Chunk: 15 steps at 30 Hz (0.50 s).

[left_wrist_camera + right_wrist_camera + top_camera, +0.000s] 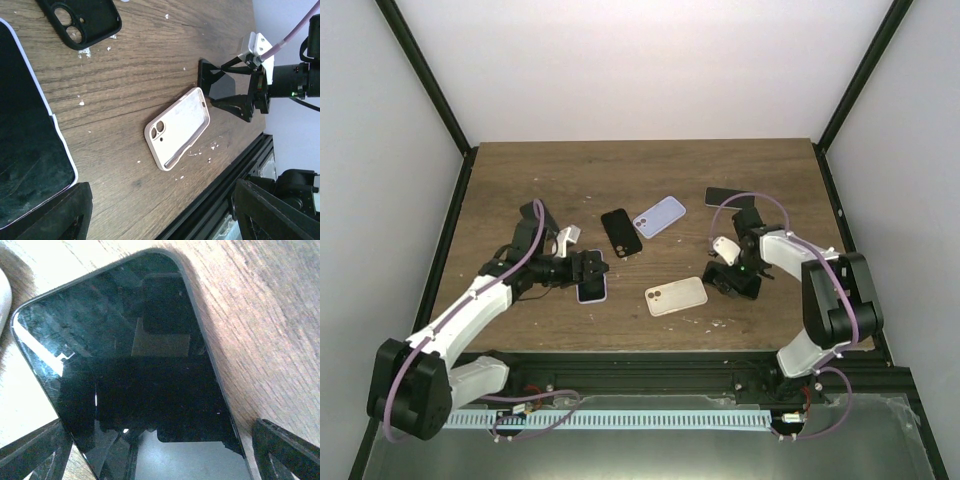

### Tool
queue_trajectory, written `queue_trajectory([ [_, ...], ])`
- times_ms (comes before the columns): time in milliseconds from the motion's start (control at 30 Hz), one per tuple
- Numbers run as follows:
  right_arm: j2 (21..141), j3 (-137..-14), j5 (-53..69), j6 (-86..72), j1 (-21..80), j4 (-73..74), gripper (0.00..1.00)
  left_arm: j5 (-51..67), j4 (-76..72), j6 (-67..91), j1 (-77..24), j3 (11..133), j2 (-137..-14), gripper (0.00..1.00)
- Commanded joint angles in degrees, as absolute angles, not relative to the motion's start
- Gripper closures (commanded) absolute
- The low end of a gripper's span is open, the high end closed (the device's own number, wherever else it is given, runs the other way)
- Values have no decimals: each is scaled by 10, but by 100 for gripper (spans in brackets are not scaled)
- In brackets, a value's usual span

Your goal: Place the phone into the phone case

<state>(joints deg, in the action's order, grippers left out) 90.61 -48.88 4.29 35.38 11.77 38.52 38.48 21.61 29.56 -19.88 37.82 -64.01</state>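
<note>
A black phone sits tilted between the fingers of my right gripper, which is closing on its long edges; its far end rests on the wood. It also shows in the left wrist view. An empty beige case lies open side up left of that gripper, also in the left wrist view. My left gripper is open. A phone with a white rim lies flat just beside one of its fingers, dark screen up.
An empty black case and a lilac case lie mid-table. Another black phone lies at the far right. The black front rail runs along the table's near edge. Small white flecks dot the wood.
</note>
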Motion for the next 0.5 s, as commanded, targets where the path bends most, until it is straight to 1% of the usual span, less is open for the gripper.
queue_trajectory([
  [0,931,-512,13,363,112,376,2,392,217,283,-200,399,-648,21],
  [167,951,-534,36,347,112,378,6,380,204,291,-204,402,-663,22],
  [300,961,-549,86,318,112,384,12,356,191,297,-231,404,-689,26],
  [467,987,-580,84,267,112,376,18,346,173,314,-256,406,-698,30],
])
